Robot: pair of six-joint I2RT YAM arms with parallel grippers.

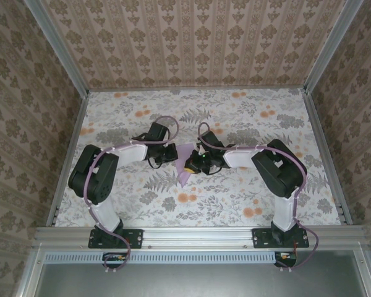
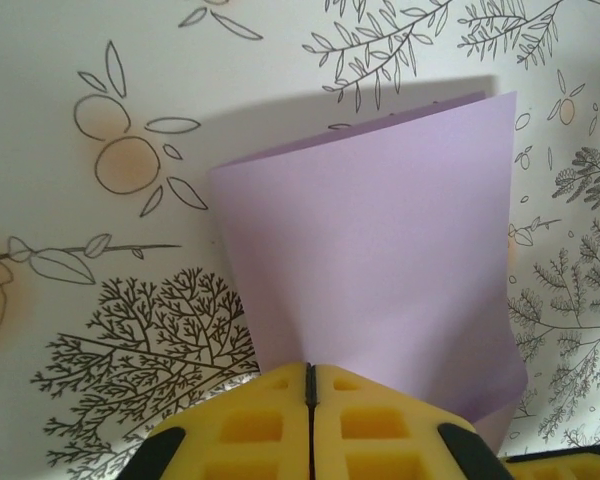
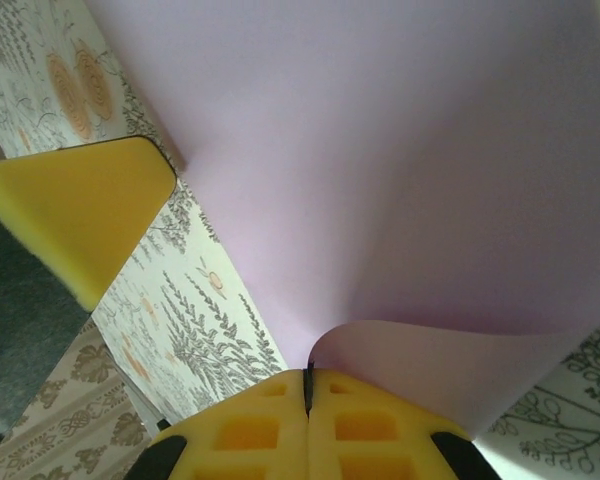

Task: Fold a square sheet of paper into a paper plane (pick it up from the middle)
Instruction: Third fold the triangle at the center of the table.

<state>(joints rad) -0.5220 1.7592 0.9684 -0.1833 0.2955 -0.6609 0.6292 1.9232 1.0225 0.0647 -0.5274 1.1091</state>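
With your left gripper (image 2: 310, 372) and right gripper (image 3: 307, 380) both pinched shut on the square sheet of paper (image 1: 186, 168), held doubled over the middle of the table (image 1: 253, 201), line up its edges before you press any crease.

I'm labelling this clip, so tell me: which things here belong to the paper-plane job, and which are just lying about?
Part of the job:
square sheet of paper, folded over
left gripper, shut on it
right gripper, shut on it

Just surroundings:
floral table
patterned walls
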